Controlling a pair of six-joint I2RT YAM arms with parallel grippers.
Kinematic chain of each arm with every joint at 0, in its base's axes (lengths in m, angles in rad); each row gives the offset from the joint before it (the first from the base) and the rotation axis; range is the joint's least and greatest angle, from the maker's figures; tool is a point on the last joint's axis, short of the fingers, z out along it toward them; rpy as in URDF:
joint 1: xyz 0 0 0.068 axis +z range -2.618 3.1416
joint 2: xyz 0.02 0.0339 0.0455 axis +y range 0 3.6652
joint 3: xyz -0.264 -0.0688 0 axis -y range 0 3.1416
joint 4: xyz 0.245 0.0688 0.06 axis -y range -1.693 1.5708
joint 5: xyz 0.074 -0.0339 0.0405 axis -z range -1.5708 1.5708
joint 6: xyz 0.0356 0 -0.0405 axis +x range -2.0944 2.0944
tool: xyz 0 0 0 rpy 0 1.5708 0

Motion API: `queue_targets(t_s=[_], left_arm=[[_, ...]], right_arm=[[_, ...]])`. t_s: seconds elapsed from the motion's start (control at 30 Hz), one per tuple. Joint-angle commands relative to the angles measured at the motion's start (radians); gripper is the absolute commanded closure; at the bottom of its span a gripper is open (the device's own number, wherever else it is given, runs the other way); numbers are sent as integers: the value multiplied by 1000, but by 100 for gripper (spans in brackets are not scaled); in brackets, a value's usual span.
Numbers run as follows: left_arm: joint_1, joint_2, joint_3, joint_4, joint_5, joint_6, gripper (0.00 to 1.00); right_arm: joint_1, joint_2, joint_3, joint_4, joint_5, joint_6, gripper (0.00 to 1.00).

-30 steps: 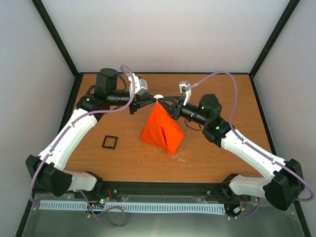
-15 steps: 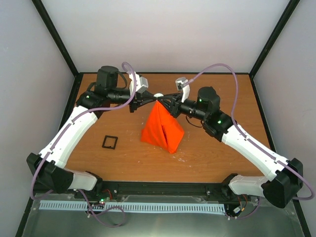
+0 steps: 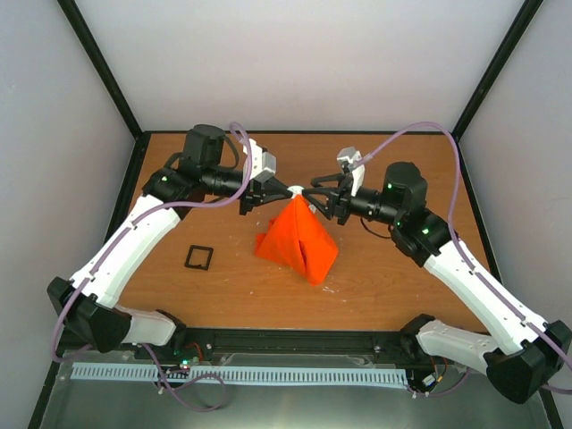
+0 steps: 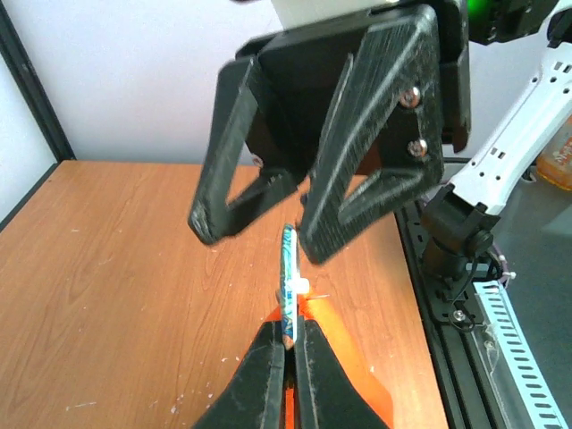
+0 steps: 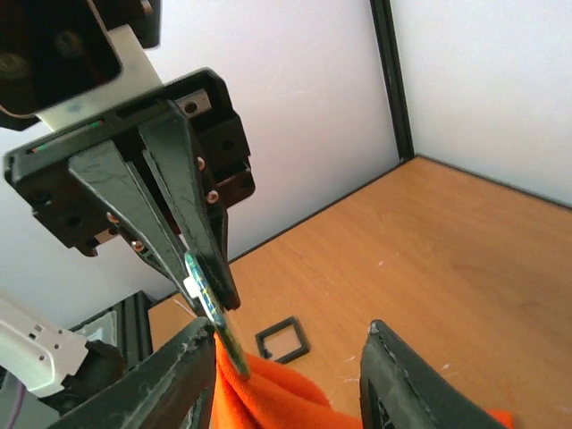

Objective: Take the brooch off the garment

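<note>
Both reach inward: my left arm (image 3: 134, 241) and right arm (image 3: 474, 286) converge over the desk (image 3: 384, 268); left gripper (image 3: 275, 190) pinches the brooch (image 4: 288, 264) edge-on; right gripper (image 5: 290, 375) stands spread wide, facing it; garment (image 3: 299, 237) hangs tented beneath the brooch, hem on the desk.

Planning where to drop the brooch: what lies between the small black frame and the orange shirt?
Nothing: the top view shows only bare wooden table between the frame and the shirt.
</note>
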Motion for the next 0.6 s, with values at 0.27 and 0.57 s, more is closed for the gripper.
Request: queue_targets(t_s=[0.27,0.57], left_arm=[[-11,-85,-40,197,-218,85,99],[-11,-119,-117,324,-292,122,99]], right_arm=[[-62,-16,-69,102,37,67,38],[-38,72,-125,239,-10,118,31]])
